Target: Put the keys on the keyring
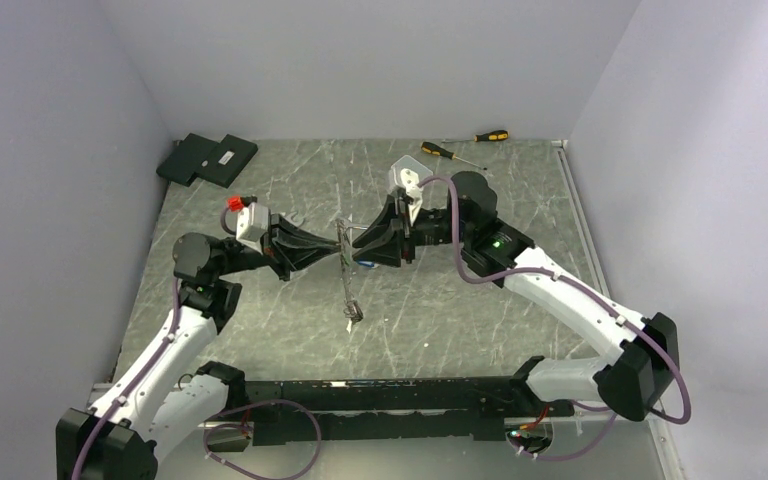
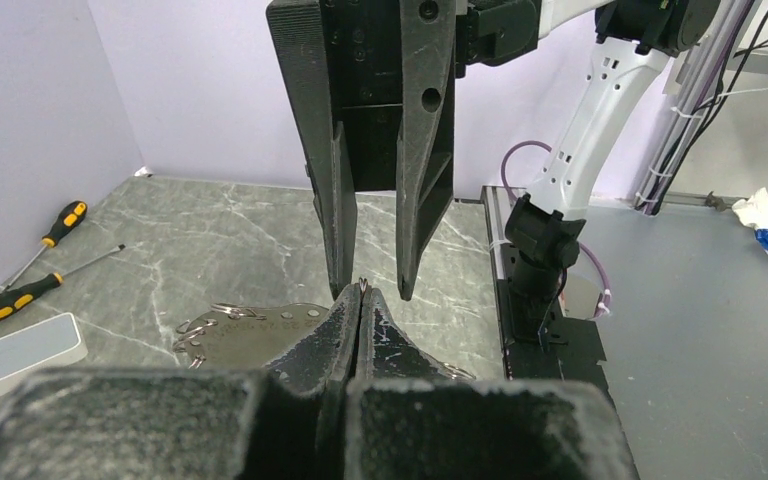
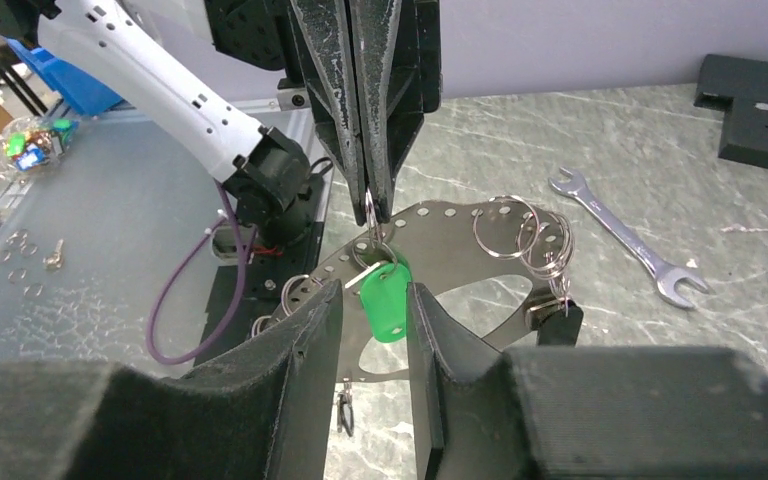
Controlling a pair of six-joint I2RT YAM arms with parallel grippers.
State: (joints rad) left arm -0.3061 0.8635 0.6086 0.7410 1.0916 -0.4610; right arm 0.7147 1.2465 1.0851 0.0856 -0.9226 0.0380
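The keyring is a flat pale metal band with holes, carrying several wire rings. In the top view it hangs edge-on between the two grippers. My left gripper is shut on a small wire ring at the band's edge. A key with a green tag hangs from that ring. The tag sits between the fingers of my right gripper, which is open. More keys dangle lower down: a dark-tagged one and a small one. The tips of both grippers meet mid-table.
A silver spanner lies on the marble table beyond the band. Two yellow-and-black screwdrivers lie at the back. Black boxes sit at the back left. A pale flat box lies near the screwdrivers.
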